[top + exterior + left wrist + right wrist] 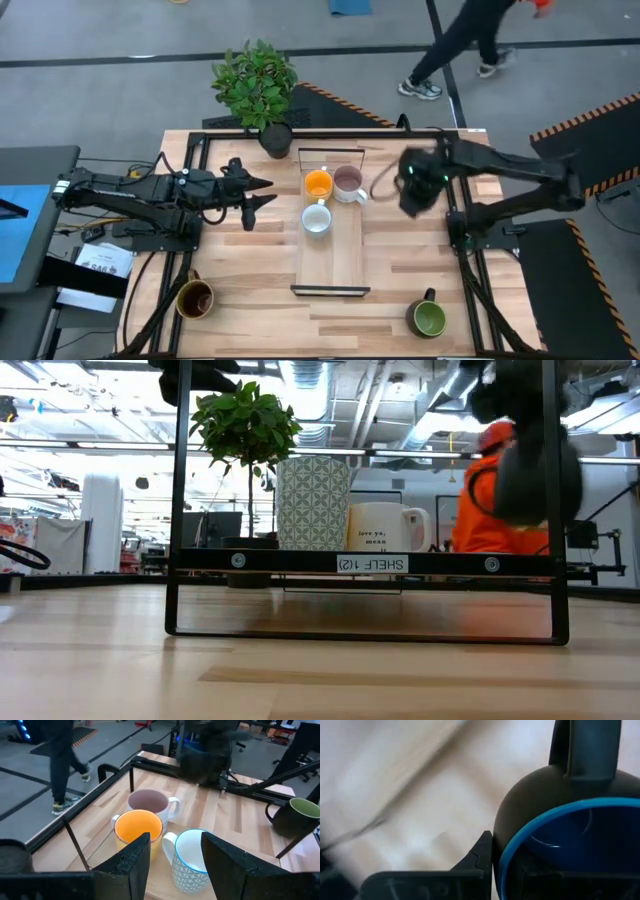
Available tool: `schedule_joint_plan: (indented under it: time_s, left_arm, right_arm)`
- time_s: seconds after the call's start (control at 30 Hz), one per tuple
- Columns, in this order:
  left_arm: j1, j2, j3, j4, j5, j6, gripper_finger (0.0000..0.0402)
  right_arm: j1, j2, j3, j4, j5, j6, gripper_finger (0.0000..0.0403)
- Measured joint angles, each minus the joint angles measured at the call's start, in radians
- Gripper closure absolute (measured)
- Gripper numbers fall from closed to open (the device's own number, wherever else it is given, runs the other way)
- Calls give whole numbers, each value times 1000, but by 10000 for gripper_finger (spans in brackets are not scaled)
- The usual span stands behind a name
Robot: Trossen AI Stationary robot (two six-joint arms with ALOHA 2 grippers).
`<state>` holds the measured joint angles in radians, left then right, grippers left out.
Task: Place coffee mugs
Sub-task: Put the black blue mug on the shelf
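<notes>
my right gripper (415, 190) is clamped on the blue mug (570, 845), just right of the shelf (330, 290). my left gripper (262, 192) waits, fingers apart.

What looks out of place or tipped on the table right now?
Nothing stands out. The orange mug, pink mug and white mug stand upright on the shelf tray. The brown mug and green mug stand upright near the front edge. The right gripper holds the dark blue mug.
</notes>
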<state>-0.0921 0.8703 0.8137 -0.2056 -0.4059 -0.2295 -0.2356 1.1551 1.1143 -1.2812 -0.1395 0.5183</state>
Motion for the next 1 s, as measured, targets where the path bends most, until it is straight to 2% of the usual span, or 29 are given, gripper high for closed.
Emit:
schedule_joint_plan:
  time_s: [0.07, 0.2, 0.33, 0.5, 0.67, 1.0]
  left_arm:
    - [0, 0, 0, 0, -2, 0, 241]
    - [0, 0, 0, 1, 5, -4, 241]
    - [0, 0, 1, 2, 0, -28, 241]
    - [0, 0, 1, 2, -1, -29, 241]
    - [0, 0, 1, 2, -1, -29, 241]
    - [0, 0, 1, 2, -1, -29, 241]
  right_arm:
    - [138, -8, 19, -6, -55, 46, 362]
    - [401, 51, 54, 18, -55, 87, 362]
    - [535, 172, 91, 127, 26, 108, 362]
    - [533, 342, 181, 193, 77, 71, 362]
    - [470, 471, 286, 230, 105, 6, 362]
    - [360, 589, 397, 219, 86, -5, 362]
